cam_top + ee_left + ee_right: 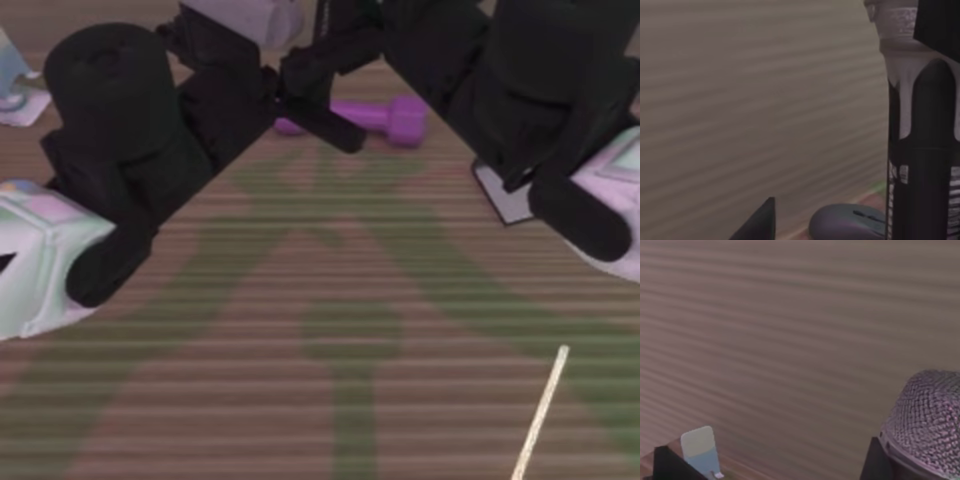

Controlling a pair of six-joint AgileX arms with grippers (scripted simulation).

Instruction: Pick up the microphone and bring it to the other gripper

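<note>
Overhead, both AgileX arms reach in from the near corners and converge at the far middle of the table [330, 300], a striped wooden surface with a faint green pattern. The left arm [120, 120] enters from the left as a bulky matte-black cylinder with a glossy white shell segment behind it; the right arm [560, 90] mirrors it from the right. Their wrists meet above a purple dumbbell [385, 117], whose rounded ends lie flat on the wood.

A slim dark bar, a gripper finger, slants across the meeting point in the top view, partly covering the dumbbell's handle. In the left wrist view the microphone [922, 150] stands close and upright: a smooth black barrel with a pale grey collar, printed white bars lower down. The right wrist view shows its head [927, 422], a rounded dome of fine silvery woven mesh.

The left gripper [290, 95] and the right gripper [345, 50] both sit at the microphone, but the black links overlap there, so which jaws clamp it, and how wide either pair stands, cannot be told.

Elsewhere: a thin pale stick [540, 415] lies near the table's near right; a grey computer mouse [847, 222] is visible in the left wrist view; a light blue stand [701, 450] is visible in the right wrist view.
</note>
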